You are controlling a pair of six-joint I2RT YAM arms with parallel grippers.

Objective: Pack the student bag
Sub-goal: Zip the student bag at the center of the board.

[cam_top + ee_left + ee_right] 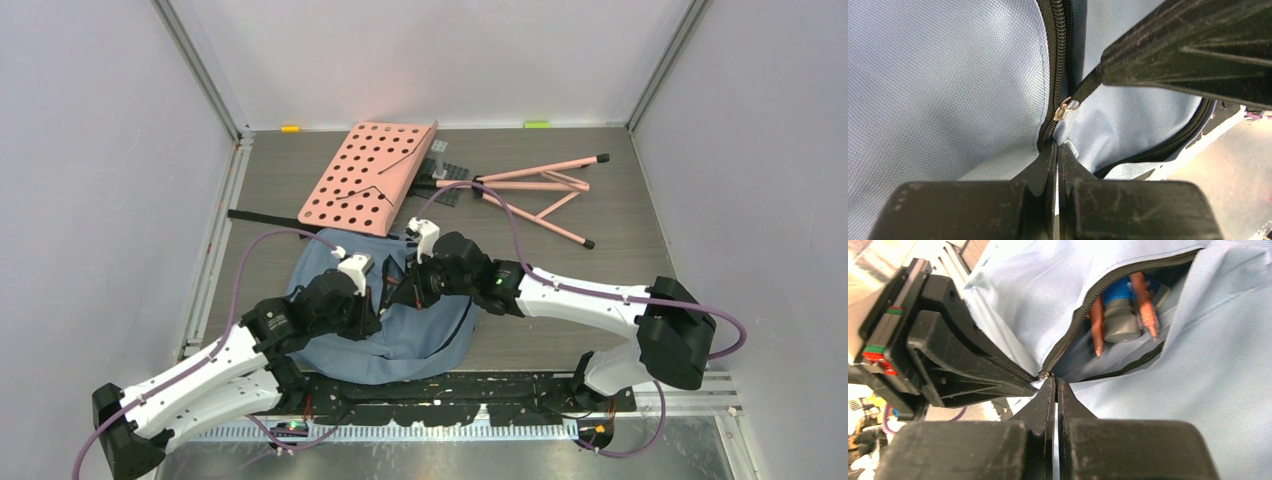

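Observation:
The blue-grey student bag (415,335) lies flat between my two arms, its black zipper (1083,315) partly undone. Through the gap a blue and grey item and separate orange pens show inside. My left gripper (1057,146) is shut, pinching the bag's fabric at the zipper seam just below the metal slider (1063,109). My right gripper (1055,382) is shut on the black zipper pull (1087,89) fixed to that slider. The two grippers meet tip to tip over the bag (392,295).
A pink perforated board (365,175) lies behind the bag, with a pink folding stand (540,190) to its right. A black strap (262,217) trails left from the bag. Walls close in both sides and the back.

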